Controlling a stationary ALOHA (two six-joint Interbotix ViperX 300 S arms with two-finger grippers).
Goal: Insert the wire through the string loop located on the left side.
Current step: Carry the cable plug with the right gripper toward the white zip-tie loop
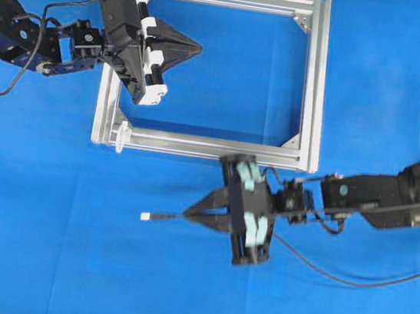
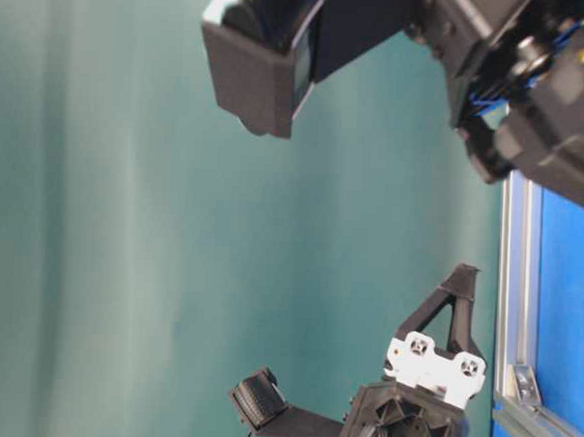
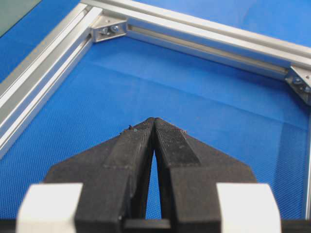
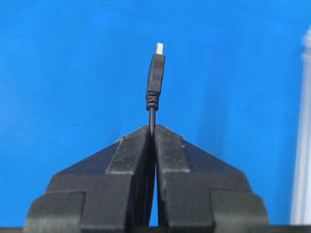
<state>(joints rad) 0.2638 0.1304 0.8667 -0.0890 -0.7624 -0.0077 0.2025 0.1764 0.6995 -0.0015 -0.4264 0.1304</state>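
We hold the wire [image 1: 334, 275] in our right gripper [image 1: 187, 214], jaws clamped on it just behind the plug [image 4: 156, 73], which sticks out ahead of the tips, below the frame [image 1: 316, 86]. Our left gripper [image 1: 200, 47] hangs over the frame's inside, jaws pressed together on nothing. The string loop [image 1: 122, 136] stands at the frame's lower left corner, well apart from the plug. We think the loop is small enough that a slight misaim would push it aside or snag the plug on the frame. Only the overhead view shows the loop; only the right wrist view shows the plug straight in our grip.
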